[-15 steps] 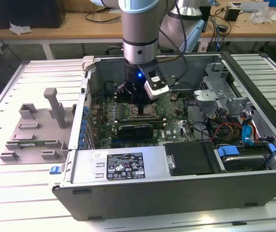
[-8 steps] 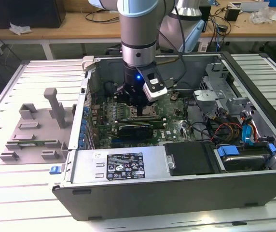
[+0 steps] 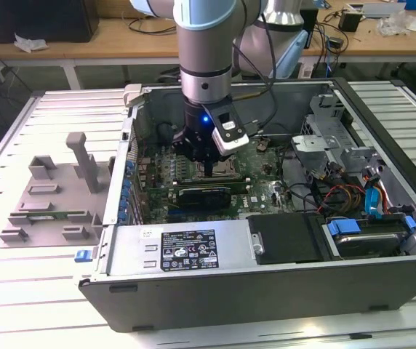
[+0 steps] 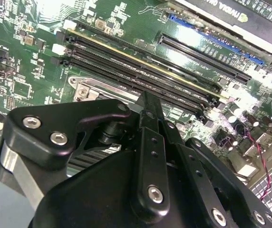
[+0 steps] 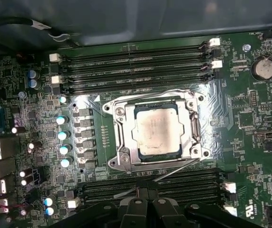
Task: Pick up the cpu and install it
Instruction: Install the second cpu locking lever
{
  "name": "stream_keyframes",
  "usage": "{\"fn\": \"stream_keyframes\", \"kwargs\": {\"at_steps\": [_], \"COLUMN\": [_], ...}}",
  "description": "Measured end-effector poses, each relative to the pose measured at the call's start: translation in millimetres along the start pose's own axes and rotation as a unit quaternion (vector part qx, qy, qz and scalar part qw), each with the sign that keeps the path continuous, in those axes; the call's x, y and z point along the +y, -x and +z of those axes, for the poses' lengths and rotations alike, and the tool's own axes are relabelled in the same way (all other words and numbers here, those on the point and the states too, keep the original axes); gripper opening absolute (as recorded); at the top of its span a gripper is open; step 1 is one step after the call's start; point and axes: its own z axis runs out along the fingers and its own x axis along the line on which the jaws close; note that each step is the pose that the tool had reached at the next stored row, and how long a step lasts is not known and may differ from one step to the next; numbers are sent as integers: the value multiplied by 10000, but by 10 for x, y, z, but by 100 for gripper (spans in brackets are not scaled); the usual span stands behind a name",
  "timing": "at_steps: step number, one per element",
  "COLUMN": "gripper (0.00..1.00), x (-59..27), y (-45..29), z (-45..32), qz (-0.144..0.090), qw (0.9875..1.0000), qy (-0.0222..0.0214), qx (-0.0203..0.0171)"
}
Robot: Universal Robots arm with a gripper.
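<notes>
The cpu (image 5: 156, 129), a small square chip with a dull silvery top, lies flat inside the metal socket frame (image 5: 118, 142) on the green motherboard (image 5: 250, 123). My gripper (image 3: 206, 166) hangs inside the open computer case (image 3: 266, 291), right over the socket area. In the first wrist view the gripper (image 5: 147, 194) sits just off the socket's edge, above a row of memory slots (image 5: 183, 183). Its fingers are shut together with nothing between them. The second wrist view has the gripper (image 4: 148, 100) tip hovering close above the board.
A long black expansion card (image 3: 204, 195) sits beside the socket toward the case front. A drive bay and loose cables (image 3: 346, 193) crowd the exterior view's right. A grey fixture tray (image 3: 52, 196) rests on the table at the exterior view's left.
</notes>
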Motion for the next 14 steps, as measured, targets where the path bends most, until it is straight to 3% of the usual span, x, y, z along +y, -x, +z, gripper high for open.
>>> {"fn": "stream_keyframes", "kwargs": {"at_steps": [7,11,14], "gripper": [11,11,11], "x": [-5,-19,-22], "y": [-13,-55,-87], "z": [28,91,112], "qz": [2,1,3], "qw": [10000,10000,10000], "qy": [0,7,82], "qx": [0,-5,-8]}}
